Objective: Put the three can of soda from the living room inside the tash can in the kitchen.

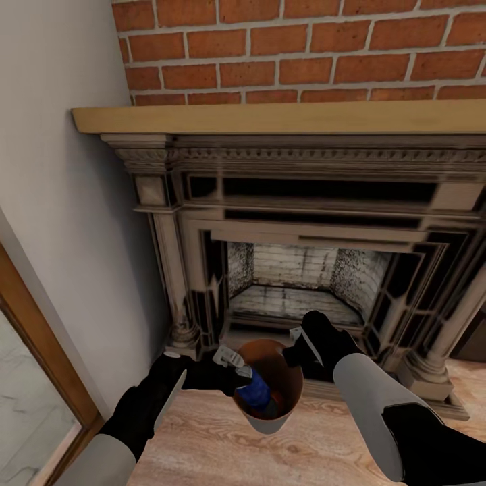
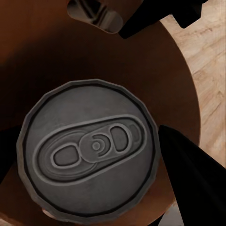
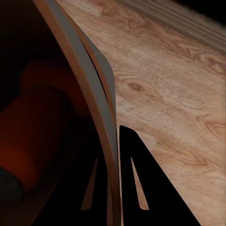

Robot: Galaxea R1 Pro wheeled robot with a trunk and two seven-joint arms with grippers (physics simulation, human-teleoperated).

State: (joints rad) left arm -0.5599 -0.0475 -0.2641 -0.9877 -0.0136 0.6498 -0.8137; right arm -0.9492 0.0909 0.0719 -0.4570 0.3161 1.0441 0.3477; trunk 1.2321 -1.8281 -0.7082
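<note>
The blue soda can (image 1: 257, 390) is gripped by the left pincer (image 1: 237, 368) inside the trash can (image 1: 287, 398), whose rim is clamped by the right pincer (image 1: 297, 347).

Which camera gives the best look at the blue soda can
The left wrist view: the blue can's grey top and pull tab face the camera between the left gripper's fingers. The head view shows its blue side inside the bucket. Right wrist shows an orange can.

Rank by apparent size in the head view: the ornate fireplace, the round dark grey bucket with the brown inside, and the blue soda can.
1. ornate fireplace, by far the largest
2. round dark grey bucket
3. blue soda can, smallest, sitting inside the bucket
</note>
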